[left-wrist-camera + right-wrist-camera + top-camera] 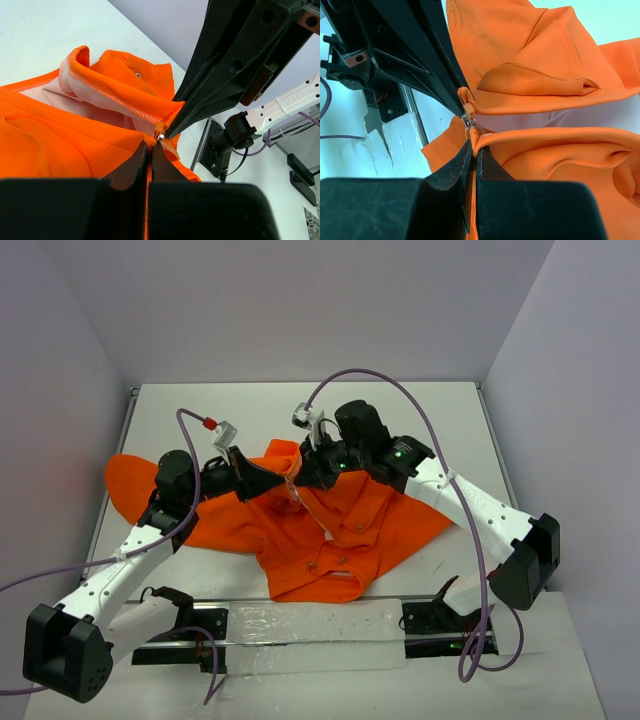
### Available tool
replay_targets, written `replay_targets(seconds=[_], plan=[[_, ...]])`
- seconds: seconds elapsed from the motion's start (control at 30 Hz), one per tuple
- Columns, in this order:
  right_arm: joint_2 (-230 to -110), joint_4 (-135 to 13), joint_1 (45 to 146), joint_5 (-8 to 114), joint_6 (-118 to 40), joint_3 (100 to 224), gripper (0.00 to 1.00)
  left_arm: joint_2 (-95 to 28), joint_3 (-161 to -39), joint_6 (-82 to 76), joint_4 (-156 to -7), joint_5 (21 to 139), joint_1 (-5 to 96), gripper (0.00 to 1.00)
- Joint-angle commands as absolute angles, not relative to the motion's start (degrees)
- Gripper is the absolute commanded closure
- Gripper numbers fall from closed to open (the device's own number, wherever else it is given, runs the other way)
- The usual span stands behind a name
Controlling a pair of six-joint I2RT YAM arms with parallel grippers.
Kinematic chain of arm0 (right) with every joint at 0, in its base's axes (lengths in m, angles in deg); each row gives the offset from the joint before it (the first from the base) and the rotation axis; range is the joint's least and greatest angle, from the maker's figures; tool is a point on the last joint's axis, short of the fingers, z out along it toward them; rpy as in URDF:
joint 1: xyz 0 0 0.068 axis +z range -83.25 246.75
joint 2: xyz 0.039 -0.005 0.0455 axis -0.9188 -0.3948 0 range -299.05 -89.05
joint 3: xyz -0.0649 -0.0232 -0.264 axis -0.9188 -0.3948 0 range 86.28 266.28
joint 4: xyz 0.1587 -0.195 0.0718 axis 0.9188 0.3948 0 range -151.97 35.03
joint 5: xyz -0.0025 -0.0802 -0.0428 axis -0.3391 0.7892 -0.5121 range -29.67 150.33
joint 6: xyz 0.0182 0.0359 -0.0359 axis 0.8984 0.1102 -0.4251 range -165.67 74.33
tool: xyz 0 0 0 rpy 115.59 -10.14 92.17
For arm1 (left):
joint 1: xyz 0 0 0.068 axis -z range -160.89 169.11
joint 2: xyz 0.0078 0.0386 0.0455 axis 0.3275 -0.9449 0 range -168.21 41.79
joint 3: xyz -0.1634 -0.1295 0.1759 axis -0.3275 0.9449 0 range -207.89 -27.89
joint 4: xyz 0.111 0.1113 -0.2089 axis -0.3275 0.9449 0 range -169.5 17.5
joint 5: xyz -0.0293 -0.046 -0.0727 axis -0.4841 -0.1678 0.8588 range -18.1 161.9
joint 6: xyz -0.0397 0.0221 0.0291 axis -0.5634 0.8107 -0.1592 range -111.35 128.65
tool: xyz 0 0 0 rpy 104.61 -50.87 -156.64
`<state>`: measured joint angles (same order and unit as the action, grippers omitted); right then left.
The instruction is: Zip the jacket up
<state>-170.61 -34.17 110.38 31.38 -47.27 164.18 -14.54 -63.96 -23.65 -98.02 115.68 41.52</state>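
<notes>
Bright orange fabric jacket (330,540) lies crumpled mid-frame. Left gripper (149,146) and right gripper (472,146) both clenched on its front edge, flanking small metal zipper slider (159,134). Likely risk: opposed pulls bunch cloth, jamming slider.

A white table (420,410) sits boxed in by plain pale lavender walls (300,300).

From above and behind the arm bases (65,648), my top camera looks down on the whole table (300,400) and the jacket (335,550). Each wrist camera rides close, sighting along its own jaws. The left gripper (149,150) and right gripper (472,150) face each other, and both close views share the zipper pull (159,134) between them.
</notes>
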Motion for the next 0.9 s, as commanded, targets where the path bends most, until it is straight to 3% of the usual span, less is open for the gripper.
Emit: replay_targets(seconds=[0.0, 0.87], plan=[[-169.7, -36.2, 111.4, 30.3, -48.3, 168.1, 1.0, -13.7, -67.2, -22.5, -99.2, 118.3, 42.4, 1.0], [-167.2, -36.0, 111.5, 29.9, -49.7, 167.3, 1.0, -14.3, -68.2, -21.3, -96.5, 118.5, 42.8, 1.0]])
